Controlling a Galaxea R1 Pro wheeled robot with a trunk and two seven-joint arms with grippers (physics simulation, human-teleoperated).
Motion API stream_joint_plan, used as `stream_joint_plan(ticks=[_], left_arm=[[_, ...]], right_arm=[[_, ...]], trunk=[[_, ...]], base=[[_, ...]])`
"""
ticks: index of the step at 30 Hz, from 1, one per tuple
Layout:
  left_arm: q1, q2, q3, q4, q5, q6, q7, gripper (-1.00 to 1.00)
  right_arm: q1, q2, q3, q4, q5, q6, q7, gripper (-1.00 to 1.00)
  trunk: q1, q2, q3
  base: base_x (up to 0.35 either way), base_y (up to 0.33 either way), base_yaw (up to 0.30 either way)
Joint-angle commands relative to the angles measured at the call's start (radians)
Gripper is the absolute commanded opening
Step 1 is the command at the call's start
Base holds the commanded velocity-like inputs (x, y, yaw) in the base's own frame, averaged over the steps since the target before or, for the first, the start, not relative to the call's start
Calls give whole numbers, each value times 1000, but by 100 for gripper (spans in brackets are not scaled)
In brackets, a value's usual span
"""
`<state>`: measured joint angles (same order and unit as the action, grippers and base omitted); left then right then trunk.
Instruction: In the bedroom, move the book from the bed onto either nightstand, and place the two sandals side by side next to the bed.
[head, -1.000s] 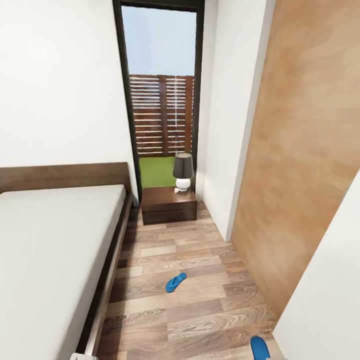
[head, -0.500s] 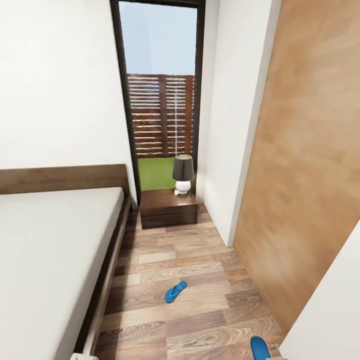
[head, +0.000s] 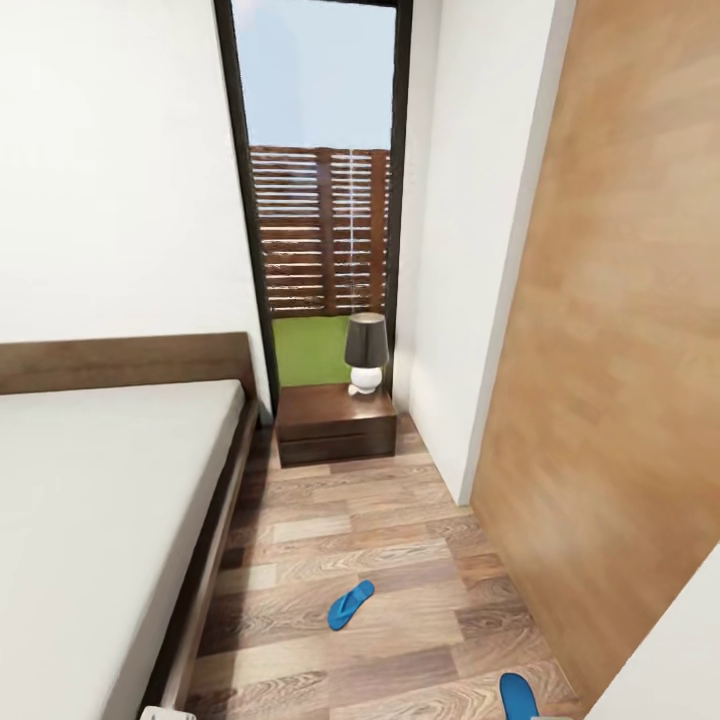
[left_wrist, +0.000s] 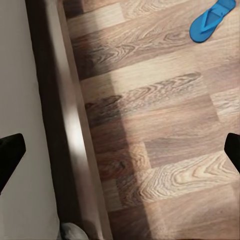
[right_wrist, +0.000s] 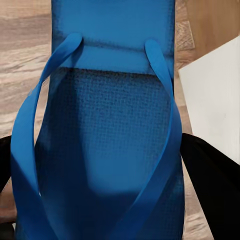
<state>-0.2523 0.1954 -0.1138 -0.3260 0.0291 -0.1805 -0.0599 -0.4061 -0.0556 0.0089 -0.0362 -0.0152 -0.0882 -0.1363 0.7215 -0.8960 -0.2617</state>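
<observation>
One blue sandal (head: 350, 605) lay on the wood floor (head: 400, 520) beside the bed (head: 100, 500). Right gripper (right_wrist: 107, 150) pinched the second sandal (right_wrist: 107, 125); left gripper (left_wrist: 120, 150) jaws stood spread.

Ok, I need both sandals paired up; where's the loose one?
In the head view the loose sandal lies on the wood floor, right of the bed and short of the nightstand.

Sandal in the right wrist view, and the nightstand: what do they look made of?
Sandal: looks like foam or rubber, matte blue, with a fine dimpled footbed and smooth straps; which of the two I can't tell. Nightstand: dark brown wood or veneer, with a soft sheen on top beside the lamp.
</observation>
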Motion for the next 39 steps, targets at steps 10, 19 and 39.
stream_joint_plan(ticks=[10, 19, 39], left_arm=[[-1, 1, -6, 1, 3, -4, 0, 100], [-1, 2, -6, 1, 3, -4, 0, 100], [-1, 2, -6, 1, 3, -4, 0, 100]], right_arm=[[-1, 2, 1, 1, -3, -4, -2, -100], [-1, 2, 2, 1, -3, -4, -2, -100], [0, 2, 1, 1, -3, -4, -2, -100]], trunk=[[0, -1, -1], [0, -1, -1], [0, -1, -1]], base=[[256, -30, 0], [269, -2, 0], [270, 0, 0]])
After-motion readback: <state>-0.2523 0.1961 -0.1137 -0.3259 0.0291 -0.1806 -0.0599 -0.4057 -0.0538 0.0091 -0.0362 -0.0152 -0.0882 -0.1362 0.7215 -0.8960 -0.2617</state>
